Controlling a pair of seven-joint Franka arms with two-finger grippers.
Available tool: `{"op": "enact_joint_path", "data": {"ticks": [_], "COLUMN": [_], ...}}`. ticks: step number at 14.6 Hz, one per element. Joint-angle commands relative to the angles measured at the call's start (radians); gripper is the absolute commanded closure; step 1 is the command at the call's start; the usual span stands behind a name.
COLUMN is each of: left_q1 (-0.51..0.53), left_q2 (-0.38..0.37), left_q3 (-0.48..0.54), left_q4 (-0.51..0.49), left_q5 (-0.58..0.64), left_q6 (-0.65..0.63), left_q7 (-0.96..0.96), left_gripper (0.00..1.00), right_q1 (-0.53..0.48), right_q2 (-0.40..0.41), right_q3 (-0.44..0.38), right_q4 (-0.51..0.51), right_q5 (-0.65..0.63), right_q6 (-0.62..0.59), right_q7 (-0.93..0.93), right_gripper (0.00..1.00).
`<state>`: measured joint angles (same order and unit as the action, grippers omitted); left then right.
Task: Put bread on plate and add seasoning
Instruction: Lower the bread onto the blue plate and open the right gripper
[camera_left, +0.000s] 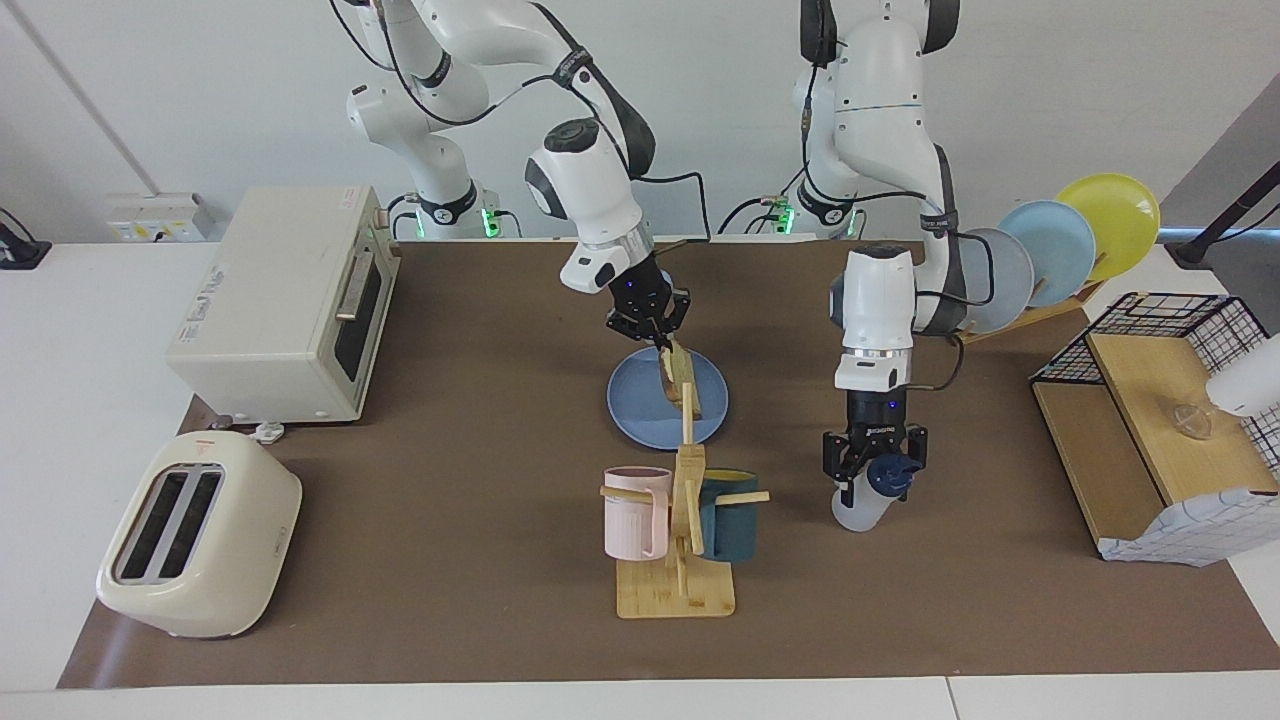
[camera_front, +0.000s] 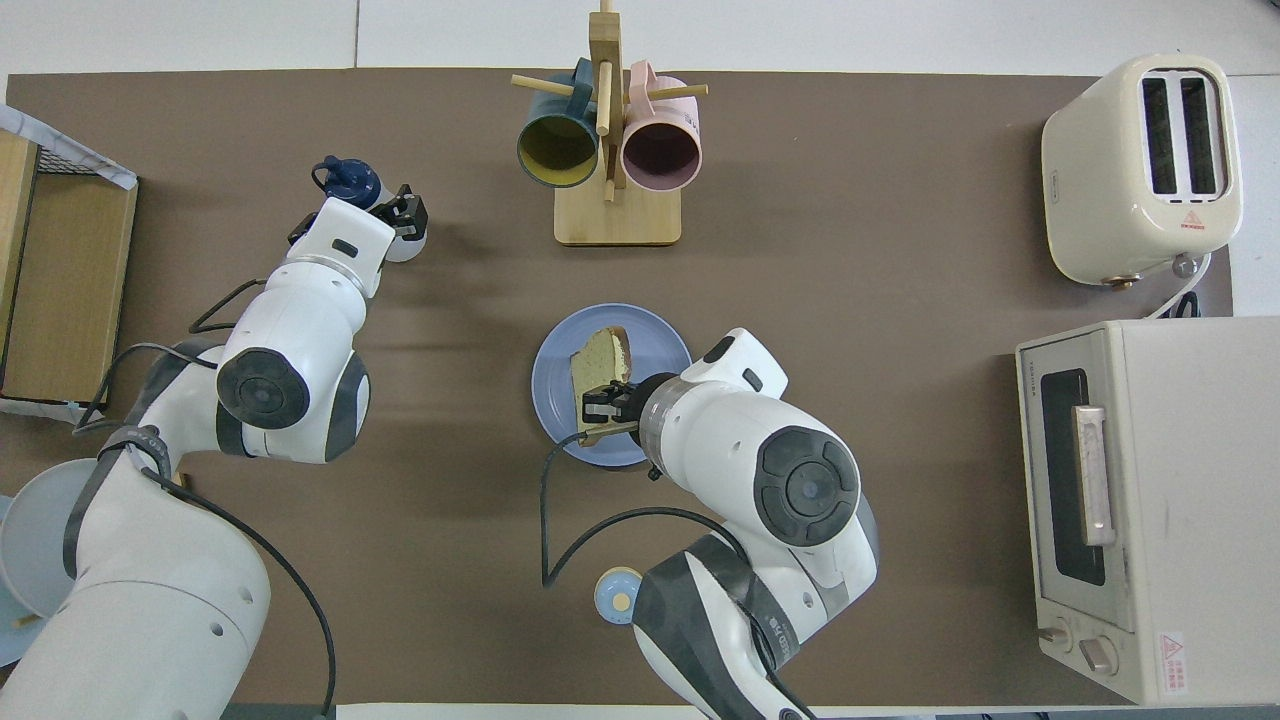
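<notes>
The bread (camera_left: 682, 380) (camera_front: 602, 358) is a pale slice pinched at one edge by my shut right gripper (camera_left: 650, 330) (camera_front: 600, 410). It leans steeply over the blue plate (camera_left: 638, 420) (camera_front: 655, 338), its lower edge at or just above the plate. The seasoning (camera_left: 862, 505) (camera_front: 346, 180), a whitish bottle with a navy cap, stands on the mat toward the left arm's end. My left gripper (camera_left: 873, 468) (camera_front: 392, 218) reaches down over it, still closing around the bottle just below the cap.
A mug tree (camera_left: 682, 530) (camera_front: 610, 150) with a pink and a teal mug stands farther from the robots than the plate. A toaster (camera_left: 200, 535) and an oven (camera_left: 285, 300) sit at the right arm's end. Plates in a rack (camera_left: 1060, 250) and a wire shelf (camera_left: 1150, 420) are at the left arm's end. A small bell (camera_front: 618, 595) is near the robots.
</notes>
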<state>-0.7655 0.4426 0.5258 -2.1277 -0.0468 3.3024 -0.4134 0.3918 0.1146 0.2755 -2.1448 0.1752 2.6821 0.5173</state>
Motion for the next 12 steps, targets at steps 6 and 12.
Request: {"op": "enact_joint_path", "data": {"ticks": [6, 12], "left_q1": [-0.025, -0.009], "left_q2": [0.004, -0.044], "left_q3": [0.039, 0.056], "left_q4": [-0.017, 0.02], "left_q5": [-0.012, -0.005], "left_q6": [0.051, -0.021], "left_q7": [0.002, 0.053], "left_gripper": [0.57, 0.64], "right_q1": [-0.083, -0.113], "right_q2": [-0.038, -0.046], "right_q3": [0.004, 0.005], "right_q4": [-0.089, -0.119], "right_q5": [0.004, 0.01], "right_q6": [0.067, 0.07], "right_q7": [-0.094, -0.062], "right_gripper": [1.0, 1.0]}}
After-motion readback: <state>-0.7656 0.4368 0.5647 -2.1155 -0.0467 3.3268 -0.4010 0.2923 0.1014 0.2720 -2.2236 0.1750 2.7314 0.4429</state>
